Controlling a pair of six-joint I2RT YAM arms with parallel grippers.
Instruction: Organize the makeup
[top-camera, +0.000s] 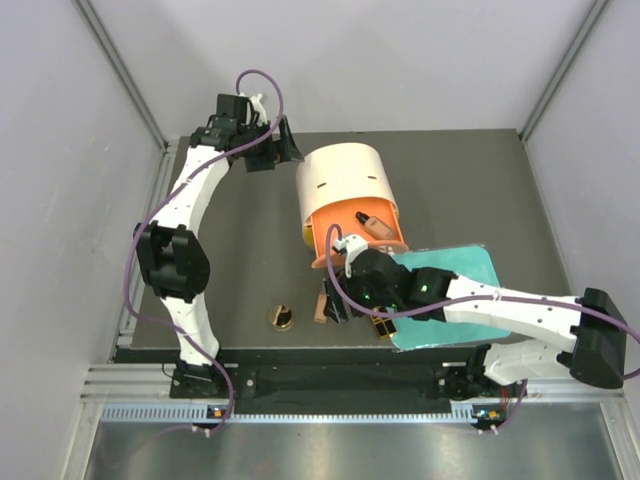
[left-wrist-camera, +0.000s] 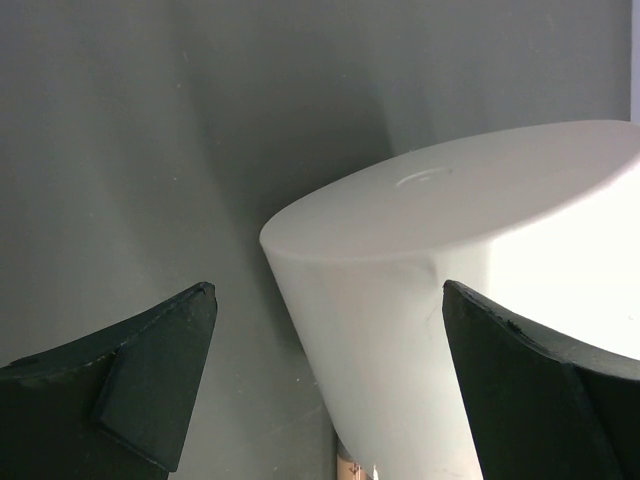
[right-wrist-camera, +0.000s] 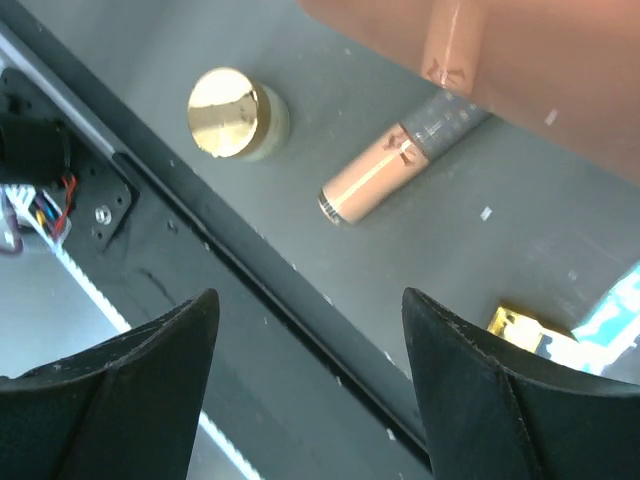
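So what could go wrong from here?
The open right pincer hovers near the peach-beige cosmetic tube on the table, not around it; closing in badly might nudge it rolling. The big cream-and-orange cylindrical box lies on its side, so a bump might spill the second tube inside.

Two peach tubes (right-wrist-camera: 370, 180), one gold compact (right-wrist-camera: 225, 112), one black-and-gold piece (top-camera: 383, 327), one teal board (top-camera: 470, 265), one cylindrical box (top-camera: 345, 180).

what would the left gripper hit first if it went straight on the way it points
Most likely the cream cylindrical box: it sits straight ahead of the left gripper, framed by its open fingers, with nothing in between. How far off is hard to judge.
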